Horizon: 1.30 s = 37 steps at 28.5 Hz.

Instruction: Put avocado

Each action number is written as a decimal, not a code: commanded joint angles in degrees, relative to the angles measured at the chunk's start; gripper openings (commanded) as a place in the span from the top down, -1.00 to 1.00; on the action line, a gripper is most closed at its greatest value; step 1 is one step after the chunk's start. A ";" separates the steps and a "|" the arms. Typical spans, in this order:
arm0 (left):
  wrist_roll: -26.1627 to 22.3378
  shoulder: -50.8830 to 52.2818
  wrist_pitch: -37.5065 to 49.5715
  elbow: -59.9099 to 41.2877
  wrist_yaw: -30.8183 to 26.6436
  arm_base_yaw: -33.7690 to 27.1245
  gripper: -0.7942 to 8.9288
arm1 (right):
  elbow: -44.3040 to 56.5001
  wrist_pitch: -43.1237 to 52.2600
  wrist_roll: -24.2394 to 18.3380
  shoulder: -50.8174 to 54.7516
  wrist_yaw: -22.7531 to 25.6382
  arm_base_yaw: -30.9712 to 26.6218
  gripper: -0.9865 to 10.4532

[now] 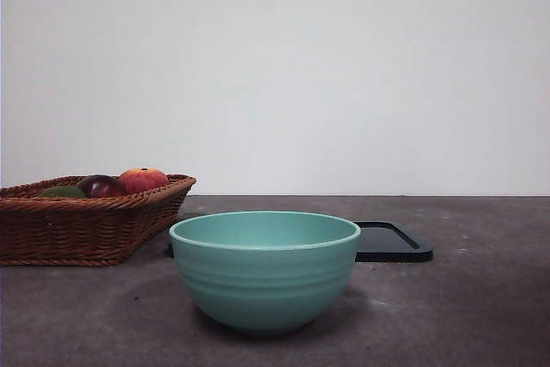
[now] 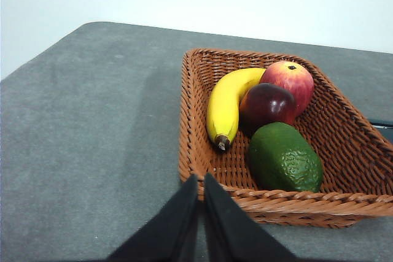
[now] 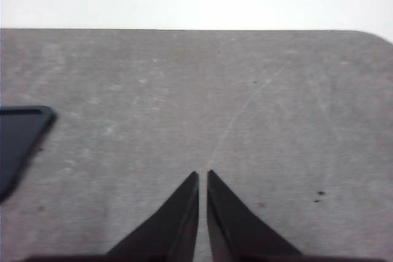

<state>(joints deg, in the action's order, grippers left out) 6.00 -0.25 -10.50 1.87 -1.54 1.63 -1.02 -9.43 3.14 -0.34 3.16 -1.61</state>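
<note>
The avocado is dark green with bumpy skin and lies in the wicker basket, next to a dark maroon fruit. In the front view only its top edge peeks over the basket rim at the left. My left gripper is shut and hovers just outside the basket's near rim, holding nothing. Away from the fruit, my right gripper is shut over bare table. Neither arm shows in the front view.
A teal bowl stands front and centre, with a black flat tray behind it to the right; its corner shows in the right wrist view. In the basket also lie a banana and a red-orange peach.
</note>
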 commanded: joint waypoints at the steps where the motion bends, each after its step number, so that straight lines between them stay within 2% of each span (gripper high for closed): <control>1: 1.77 0.07 -0.15 -0.96 -0.37 -0.11 0.80 | 0.37 1.42 3.85 0.13 -1.73 -0.13 0.80; 3: 4.90 0.07 -0.13 0.09 -0.37 -0.11 0.80 | 0.37 3.32 5.29 0.13 -2.97 -0.13 0.80; 5: 7.37 0.07 0.02 1.77 -0.39 -0.11 0.80 | 0.02 5.51 8.63 0.13 -3.52 -0.07 0.80; 7: 7.98 0.07 0.15 4.00 -0.44 -0.11 0.80 | -1.33 6.45 13.64 0.13 -3.65 0.02 0.81; 9: 8.61 0.07 0.26 6.36 -0.44 -0.11 0.80 | -3.41 5.92 16.11 0.04 -3.67 0.02 0.81; 14: 11.52 -1.42 0.13 15.02 -0.46 -0.11 0.80 | -10.95 5.14 19.69 -2.14 -3.78 0.02 0.81; 19: 11.39 -6.67 -3.91 24.90 -0.33 -0.11 0.80 | -19.37 1.90 21.31 -7.85 -8.63 0.02 0.81; 24: 10.97 -12.26 -7.08 33.14 2.08 0.17 0.80 | -27.58 -3.74 20.35 -14.56 -18.47 0.02 0.81; 28: 8.09 -16.94 -10.38 38.53 5.60 2.60 0.80 | -34.53 -10.80 18.45 -21.05 -26.97 0.04 0.81; 32: 7.91 -19.61 -12.46 41.81 6.60 6.14 0.80 | -40.33 -17.57 13.94 -25.55 -30.45 0.92 0.81; 37: 8.28 -21.97 -16.48 45.27 13.49 8.66 0.80 | -46.21 -22.86 9.31 -28.02 -32.30 3.69 0.81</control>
<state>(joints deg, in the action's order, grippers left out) 14.70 -21.69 -26.48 45.74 10.63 10.07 -45.60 -32.18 15.33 -28.21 -28.71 1.69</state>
